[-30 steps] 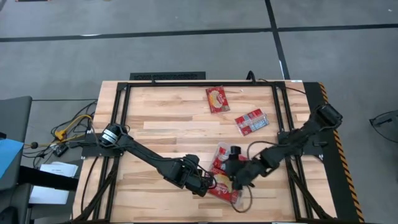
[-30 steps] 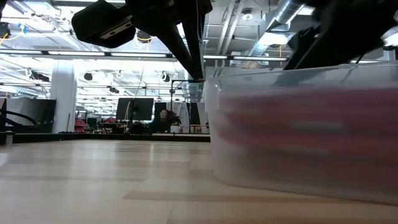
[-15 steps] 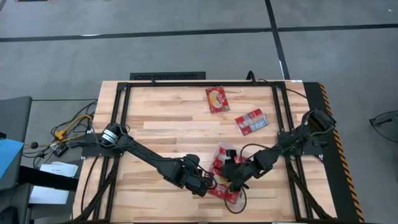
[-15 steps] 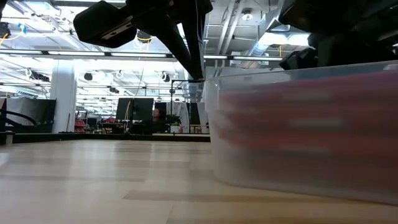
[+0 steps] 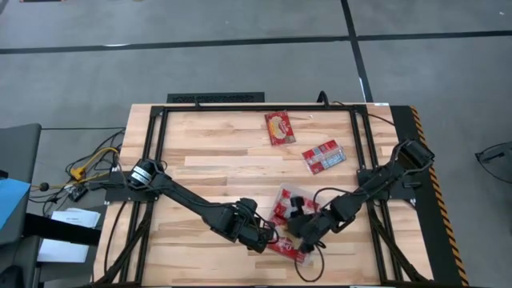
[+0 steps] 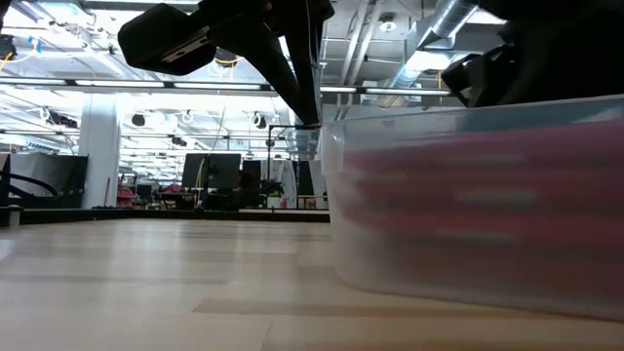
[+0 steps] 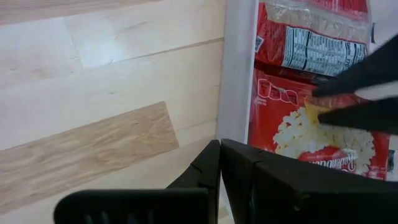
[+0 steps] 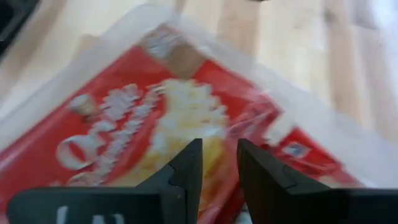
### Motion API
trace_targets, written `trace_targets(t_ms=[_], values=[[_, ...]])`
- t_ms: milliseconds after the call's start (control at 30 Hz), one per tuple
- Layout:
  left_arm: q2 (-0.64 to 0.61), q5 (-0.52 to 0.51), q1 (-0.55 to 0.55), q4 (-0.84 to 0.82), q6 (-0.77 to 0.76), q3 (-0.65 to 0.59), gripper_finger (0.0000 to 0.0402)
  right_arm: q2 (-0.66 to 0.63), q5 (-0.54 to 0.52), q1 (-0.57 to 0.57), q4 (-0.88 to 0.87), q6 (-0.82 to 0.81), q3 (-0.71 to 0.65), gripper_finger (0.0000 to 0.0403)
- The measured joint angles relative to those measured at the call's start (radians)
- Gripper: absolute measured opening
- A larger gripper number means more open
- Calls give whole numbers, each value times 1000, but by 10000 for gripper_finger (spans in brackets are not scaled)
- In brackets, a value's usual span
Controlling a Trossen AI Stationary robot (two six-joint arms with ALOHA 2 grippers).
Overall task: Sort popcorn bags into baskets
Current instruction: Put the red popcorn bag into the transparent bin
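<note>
Red popcorn bags (image 5: 284, 210) are lying stacked inside the clear plastic tray (image 6: 468, 200), which is sitting near the front edge of the wooden desk (image 5: 216, 152). The right end effector (image 5: 298, 231) is hanging over the tray's contents, its fingers (image 8: 186, 168) standing a narrow gap apart just above the top bag; whether they are pinching it is hard to say. The left end effector (image 5: 264, 238) is resting at the tray's left wall with its fingers (image 7: 214, 165) closed together, gripping nothing visible. Well beyond the tray, toward the far edge of the desk, one more red packet (image 5: 280, 126) is lying flat, and another packet with white-blue label patches (image 5: 323, 156) is lying between it and the tray.
</note>
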State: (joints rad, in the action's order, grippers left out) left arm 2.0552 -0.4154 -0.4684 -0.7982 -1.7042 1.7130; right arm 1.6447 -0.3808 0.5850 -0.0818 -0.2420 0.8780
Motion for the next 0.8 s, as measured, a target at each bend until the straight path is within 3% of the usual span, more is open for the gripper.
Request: trace_targets(t_ms=[600, 800], values=[[0, 2, -3, 0, 18, 0, 0, 0, 13, -124, 15, 5, 0, 98], [0, 1, -3, 0, 21, 0, 0, 0, 24, -109, 33, 5, 0, 97]])
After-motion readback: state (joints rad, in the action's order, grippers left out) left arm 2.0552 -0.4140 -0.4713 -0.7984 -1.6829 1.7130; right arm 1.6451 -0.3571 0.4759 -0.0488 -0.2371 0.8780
